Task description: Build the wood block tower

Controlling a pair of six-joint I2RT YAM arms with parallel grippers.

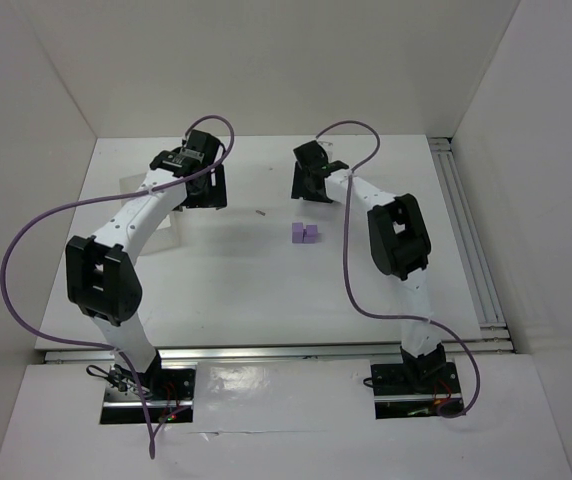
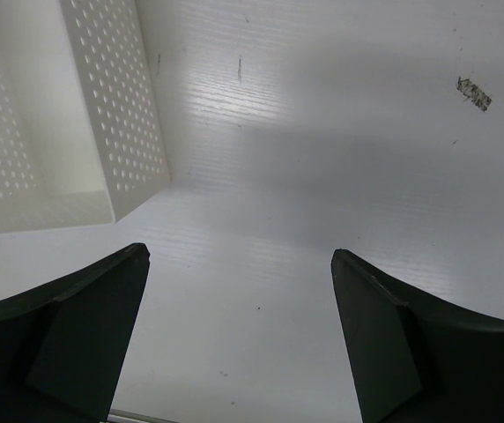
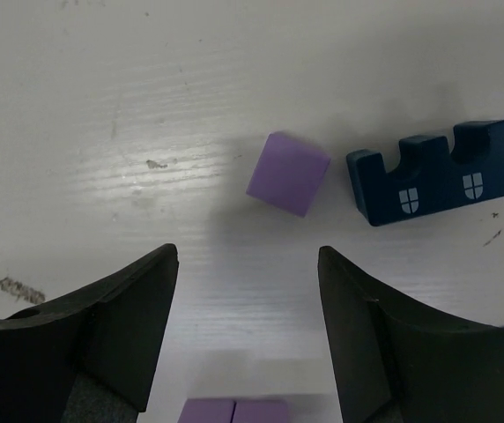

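White table [image 1: 266,290]: purple blocks [image 1: 305,234], blue block [image 3: 435,183], tray [image 2: 120,115].

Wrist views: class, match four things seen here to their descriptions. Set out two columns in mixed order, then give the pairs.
1. lone purple block
2. dark blue notched block
3. white tray
4. purple block pair

A. dotted with holes
B. white window marks
C. two touching side by side
D. beside the blue block, not touching it

Pairs: 1-D, 2-B, 3-A, 4-C
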